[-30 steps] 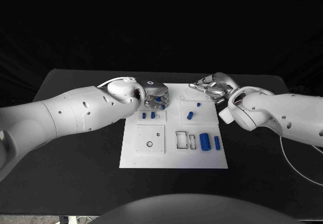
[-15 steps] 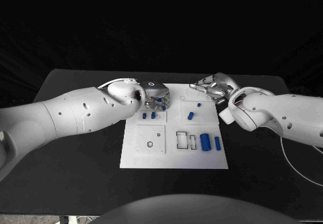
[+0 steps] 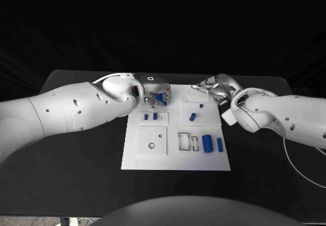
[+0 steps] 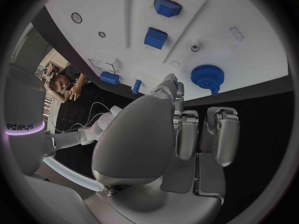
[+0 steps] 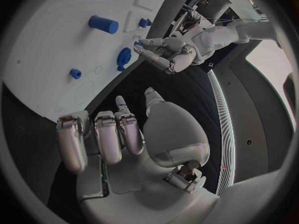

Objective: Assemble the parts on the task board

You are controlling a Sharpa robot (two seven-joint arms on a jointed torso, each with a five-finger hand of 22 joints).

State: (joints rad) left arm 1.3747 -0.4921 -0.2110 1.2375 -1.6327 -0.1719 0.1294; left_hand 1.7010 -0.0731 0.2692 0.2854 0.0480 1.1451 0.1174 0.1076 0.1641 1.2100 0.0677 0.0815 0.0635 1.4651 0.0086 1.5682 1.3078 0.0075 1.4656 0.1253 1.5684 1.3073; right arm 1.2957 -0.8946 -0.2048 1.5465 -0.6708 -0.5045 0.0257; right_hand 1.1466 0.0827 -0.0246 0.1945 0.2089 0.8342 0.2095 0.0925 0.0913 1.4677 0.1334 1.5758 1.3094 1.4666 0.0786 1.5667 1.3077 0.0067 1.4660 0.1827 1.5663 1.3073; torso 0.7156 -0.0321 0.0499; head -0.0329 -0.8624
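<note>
Nearest the robot, along the near half of the task board [image 3: 175, 162], two blue cylinders [image 3: 207, 143] lie side by side toward the right edge, their long axes running near to far, with an empty rectangular slot [image 3: 183, 141] just beside them on the left. Neither hand is close to these.

Farther up, a small blue peg [image 3: 192, 116] stands upright at mid-board, and two short blue blocks [image 3: 150, 116] stand left of it.

At the far left corner of the board sits the blue gear [image 4: 207, 76], and this is the part the coming move seems to turn on. The left hand [image 3: 153, 92] hovers right over that corner, so the gear lies just off its fingertips [image 4: 172, 82], toward the board's far edge; in the left wrist view the fingers are curled, closed on a small blue part. Whether a fingertip touches the gear I cannot tell.

The right hand [image 3: 214, 89] hangs off the far right corner of the board, fingers relaxed and apart, holding nothing, and well farther from the gear. The left hand is plainly the nearer one for seating or turning it.
</note>
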